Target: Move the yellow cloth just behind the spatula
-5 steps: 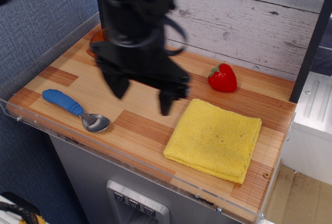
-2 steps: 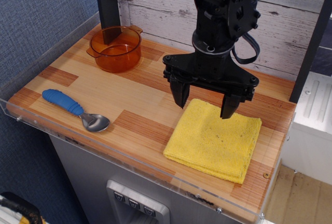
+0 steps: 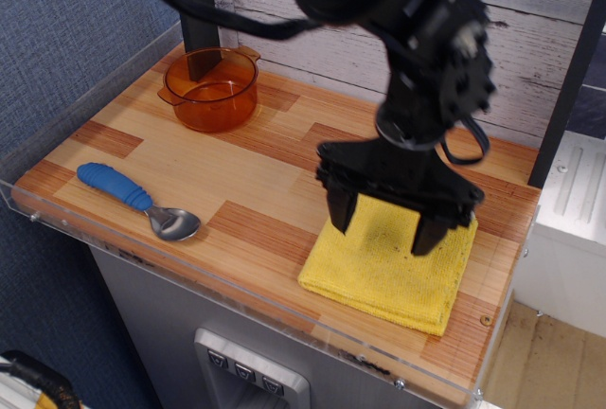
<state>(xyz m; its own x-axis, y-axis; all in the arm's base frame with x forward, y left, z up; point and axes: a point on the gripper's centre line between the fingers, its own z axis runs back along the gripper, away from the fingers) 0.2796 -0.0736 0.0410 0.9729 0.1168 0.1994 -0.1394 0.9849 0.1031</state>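
Observation:
The yellow cloth (image 3: 379,272) lies folded flat at the front right of the wooden table. My gripper (image 3: 383,226) hangs open directly over the cloth's back half, fingers spread wide and pointing down, close above it; I cannot tell if the tips touch it. The spatula (image 3: 137,201), with a blue handle and silver head, lies at the front left, far from the cloth. The arm hides the cloth's back edge.
An orange transparent pot (image 3: 210,88) stands at the back left. A clear acrylic rim (image 3: 85,87) runs along the left and front edges of the table. A grey plank wall stands behind. The strawberry is hidden behind the arm.
My gripper has swung from the table's middle left to the right and come down over the yellow cloth, staying open. The cloth and spatula have not moved.

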